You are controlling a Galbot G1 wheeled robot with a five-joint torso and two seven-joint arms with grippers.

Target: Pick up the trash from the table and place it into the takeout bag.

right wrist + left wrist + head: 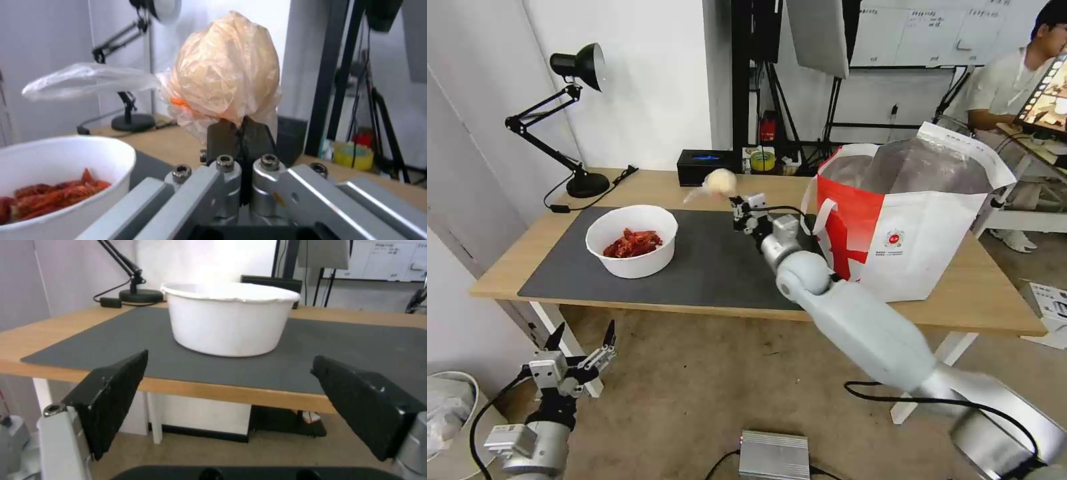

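The bowl of shells (632,241) is sitting on the mat (707,267) toward the table's (994,303) left side, with the takeout bag (907,220) standing on the right — well apart from it. The wrapped lump (720,182) is hanging above the mat's far edge, between the two. At the far edge, the desk lamp (577,127) is standing left and a box (704,167) is lying near the middle.

My long grey right arm reaches forward, its silver right gripper (735,200) raised with the black fingers (222,135) pinched together. My left arm hangs low at my side, its black-fingered left gripper (582,333) pointing up, spread wide.
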